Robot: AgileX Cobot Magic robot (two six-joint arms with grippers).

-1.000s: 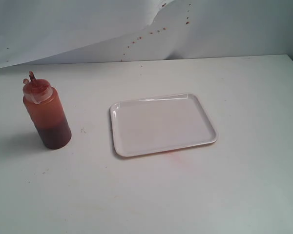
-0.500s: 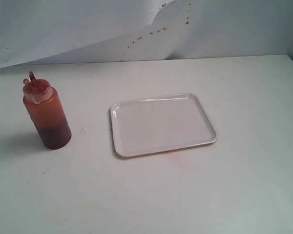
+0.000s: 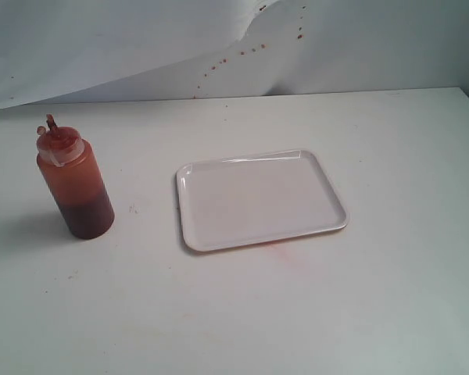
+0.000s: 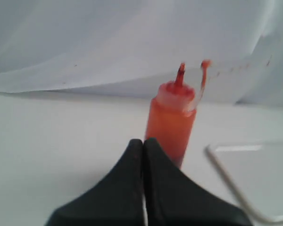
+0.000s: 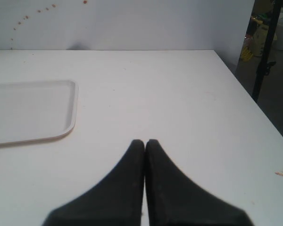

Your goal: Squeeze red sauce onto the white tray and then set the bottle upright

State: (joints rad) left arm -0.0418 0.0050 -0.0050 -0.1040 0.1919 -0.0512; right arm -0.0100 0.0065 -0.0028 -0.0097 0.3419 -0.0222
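Observation:
The orange-red squeeze bottle [image 3: 74, 181] stands upright on the left of the table, nozzle up, its small cap hanging off to one side. The white tray [image 3: 258, 199] lies flat to its right and holds no red sauce; no blob of sauce shows anywhere. Neither gripper appears in the exterior view. In the left wrist view my left gripper [image 4: 143, 141] is shut and holds nothing, with the bottle [image 4: 172, 120] just beyond its tips and the tray's corner [image 4: 226, 162] to one side. My right gripper [image 5: 145, 141] is shut and holds nothing over bare table, the tray [image 5: 33, 110] off to its side.
A faint pinkish smear [image 3: 277, 248] marks the table by the tray's near edge. Tiny red specks [image 3: 242, 53] dot the white backdrop sheet. The table's right edge [image 5: 247, 96] drops off beside the right gripper, with a dark stand [image 5: 266, 47] beyond.

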